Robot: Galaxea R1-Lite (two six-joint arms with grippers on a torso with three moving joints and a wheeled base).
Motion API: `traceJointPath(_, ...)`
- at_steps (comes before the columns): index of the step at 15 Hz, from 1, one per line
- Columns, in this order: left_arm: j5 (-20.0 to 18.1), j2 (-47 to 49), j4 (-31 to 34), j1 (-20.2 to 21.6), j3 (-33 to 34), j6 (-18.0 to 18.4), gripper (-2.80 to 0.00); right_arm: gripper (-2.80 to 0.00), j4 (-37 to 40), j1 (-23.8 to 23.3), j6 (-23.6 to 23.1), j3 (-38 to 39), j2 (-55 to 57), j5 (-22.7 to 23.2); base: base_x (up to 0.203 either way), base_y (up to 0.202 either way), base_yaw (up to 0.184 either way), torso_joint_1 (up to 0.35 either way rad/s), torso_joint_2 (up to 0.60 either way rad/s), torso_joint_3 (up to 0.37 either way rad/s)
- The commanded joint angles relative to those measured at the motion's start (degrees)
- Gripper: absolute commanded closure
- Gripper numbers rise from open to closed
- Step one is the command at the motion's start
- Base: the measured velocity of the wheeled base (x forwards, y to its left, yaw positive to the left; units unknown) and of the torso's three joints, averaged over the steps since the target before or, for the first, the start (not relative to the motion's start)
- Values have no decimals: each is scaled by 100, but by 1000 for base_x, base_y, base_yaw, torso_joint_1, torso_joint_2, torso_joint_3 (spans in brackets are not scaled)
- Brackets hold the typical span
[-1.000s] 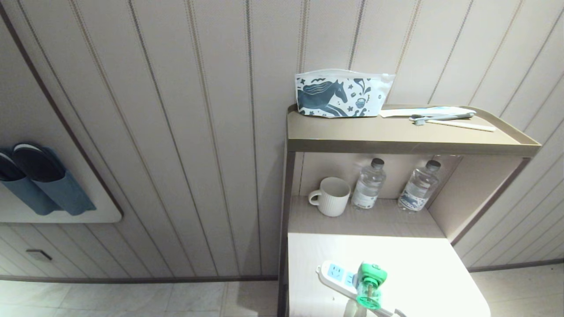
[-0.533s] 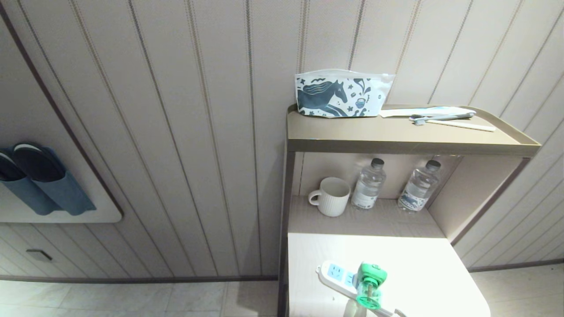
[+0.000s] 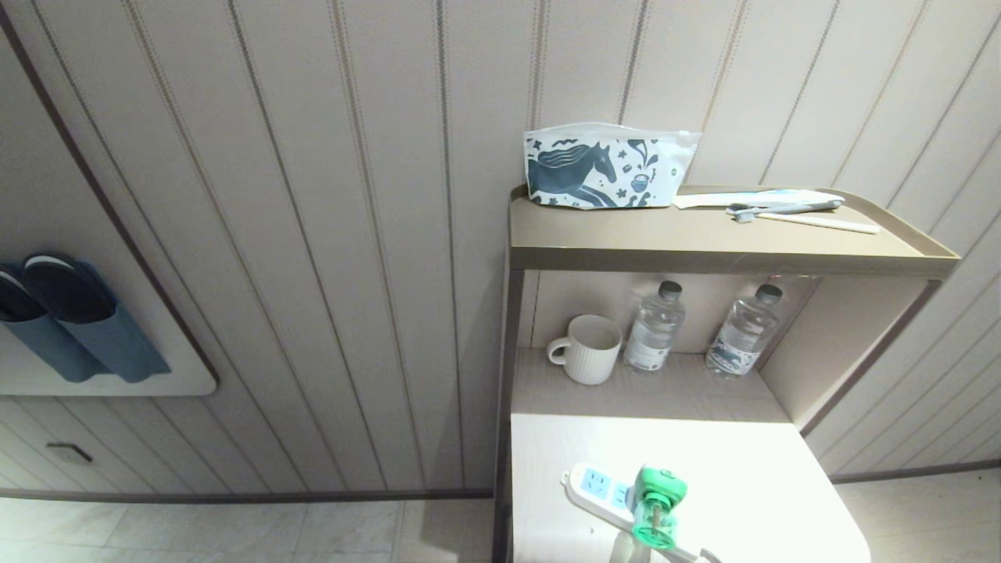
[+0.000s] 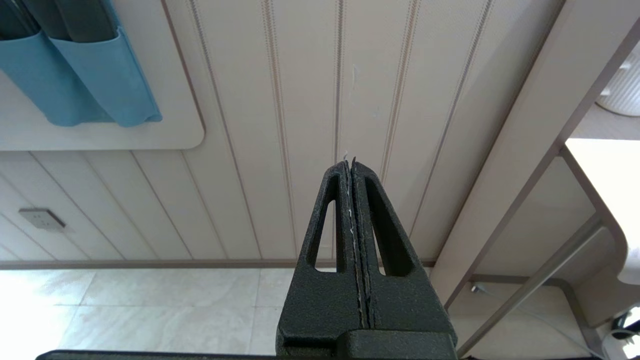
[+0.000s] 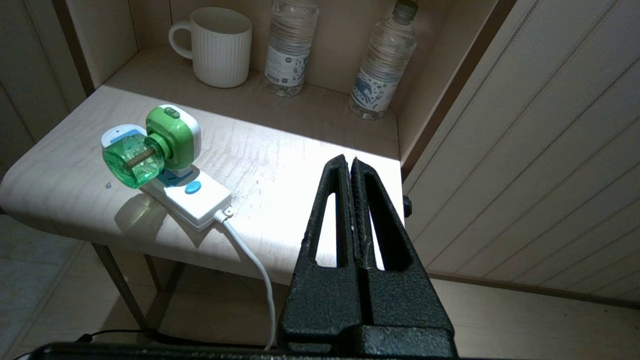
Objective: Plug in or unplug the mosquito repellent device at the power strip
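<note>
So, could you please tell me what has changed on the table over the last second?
Nothing visibly changed. The green repellent device sits plugged into the power strip as before, and neither tool appears in the head view.

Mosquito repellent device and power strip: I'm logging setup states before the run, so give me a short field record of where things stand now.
device: mosquito repellent device, green head, clear green bottle, plugged into the strip
strip: power strip lies flat on the white table, cord trailing over the near edge
free sockets: at least one light-blue socket face visible beside the device
left gripper: shut, empty, beside the table facing the wall
right gripper: shut, empty, apart from the device
shelf behind: mug, two water bottles
</note>
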Motion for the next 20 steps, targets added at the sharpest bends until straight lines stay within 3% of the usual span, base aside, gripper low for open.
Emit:
traceJointPath(1, -2, 0, 1, 2, 0, 0, 0, 0, -337, -4, -9, -2, 18, 22, 0, 0, 0, 0, 0, 0)
traceJointPath(3, -2, 0, 1, 2, 0, 0, 0, 0, -1114, -6, 5, -2, 17, 118, 0, 0, 0, 0, 0, 0)
traceJointPath(5, -2, 0, 1, 2, 0, 0, 0, 0, -411, -2, 234, -26, 14, 351, 0, 0, 0, 0, 0, 0)
traceJointPath(7, -2, 0, 1, 2, 0, 0, 0, 0, -402, 0, 637, -29, 11, 403, 0, 0, 0, 0, 0, 0)
traceJointPath(9, -2, 0, 1, 2, 0, 0, 0, 0, -365, 0, 578, -11, 2, 129, 0, 0, 0, 0, 0, 0)
traceJointPath(11, -2, 0, 1, 2, 0, 0, 0, 0, 386, 0, 603, -17, 5, -34, 0, 0, 0, 0, 0, 0)
traceJointPath(15, -2, 0, 1, 2, 0, 0, 0, 0, 369, 9, 531, -16, 11, -61, 0, 0, 0, 0, 0, 0)
traceJointPath(20, -2, 0, 1, 2, 0, 0, 0, 0, 363, 9, 1036, -11, 2, -119, 0, 0, 0, 0, 0, 0)
